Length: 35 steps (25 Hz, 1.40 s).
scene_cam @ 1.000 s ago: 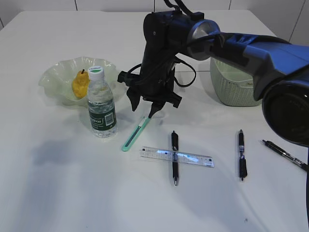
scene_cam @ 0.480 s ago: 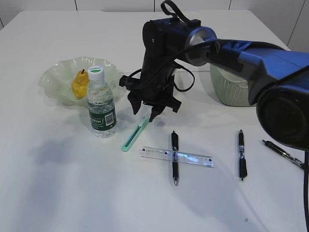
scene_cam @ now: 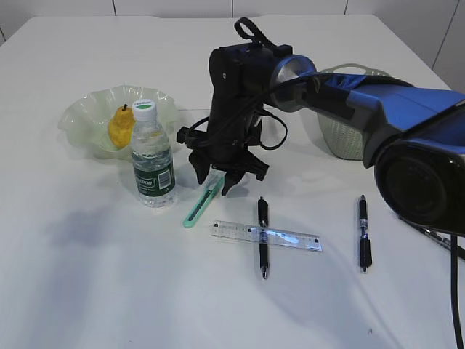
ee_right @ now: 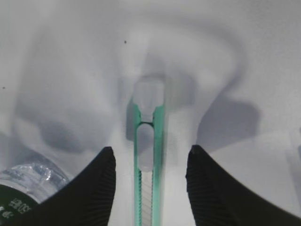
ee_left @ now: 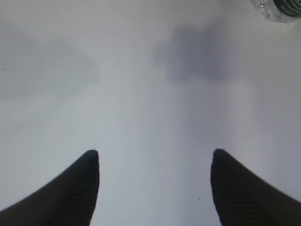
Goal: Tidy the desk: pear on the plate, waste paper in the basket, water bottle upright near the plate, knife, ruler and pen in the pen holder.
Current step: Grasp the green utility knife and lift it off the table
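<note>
The green utility knife (scene_cam: 197,206) lies flat on the table, to the right of the water bottle. My right gripper (scene_cam: 212,183) stands open over the knife's upper end. In the right wrist view the knife (ee_right: 148,165) runs between the two fingers without touching either, and the right gripper (ee_right: 150,150) is close to the table. The yellow pear (scene_cam: 120,128) sits on the pale-green plate (scene_cam: 80,116). The water bottle (scene_cam: 153,163) stands upright beside the plate. The clear ruler (scene_cam: 290,238) lies across a black pen (scene_cam: 262,212). My left gripper (ee_left: 154,151) is open over bare table. The pen holder and waste paper are out of view.
The sage-green basket (scene_cam: 349,138) stands at the back right, partly behind my right arm. A second pen (scene_cam: 362,233) lies right of the ruler and a third (scene_cam: 436,236) lies near the right edge. The bottle's base (ee_left: 280,9) shows in the left wrist view's top corner.
My right gripper has come down over the knife's upper end, still open. The arm has swung a little left, uncovering more of the basket. Nothing on the table has moved.
</note>
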Available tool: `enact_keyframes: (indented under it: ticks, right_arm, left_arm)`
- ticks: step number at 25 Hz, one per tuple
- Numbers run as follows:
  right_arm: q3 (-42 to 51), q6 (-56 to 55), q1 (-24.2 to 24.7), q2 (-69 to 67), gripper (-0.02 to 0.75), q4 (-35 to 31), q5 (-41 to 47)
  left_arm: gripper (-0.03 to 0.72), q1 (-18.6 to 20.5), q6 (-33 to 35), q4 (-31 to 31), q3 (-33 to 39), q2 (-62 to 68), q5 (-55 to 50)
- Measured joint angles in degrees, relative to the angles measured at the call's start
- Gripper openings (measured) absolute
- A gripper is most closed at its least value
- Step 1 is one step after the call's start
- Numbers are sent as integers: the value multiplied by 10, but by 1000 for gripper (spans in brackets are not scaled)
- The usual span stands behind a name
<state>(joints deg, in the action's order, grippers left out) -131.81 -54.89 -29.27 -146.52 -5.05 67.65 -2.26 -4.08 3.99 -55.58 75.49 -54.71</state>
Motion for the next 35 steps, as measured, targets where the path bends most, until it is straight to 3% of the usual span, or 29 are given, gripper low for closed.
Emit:
enact_keyframes:
  ticks: [35]
  right_arm:
    - [0, -12, 0, 0, 366, 24, -5]
  left_arm:
    - [521, 0, 0, 0, 0, 0, 1]
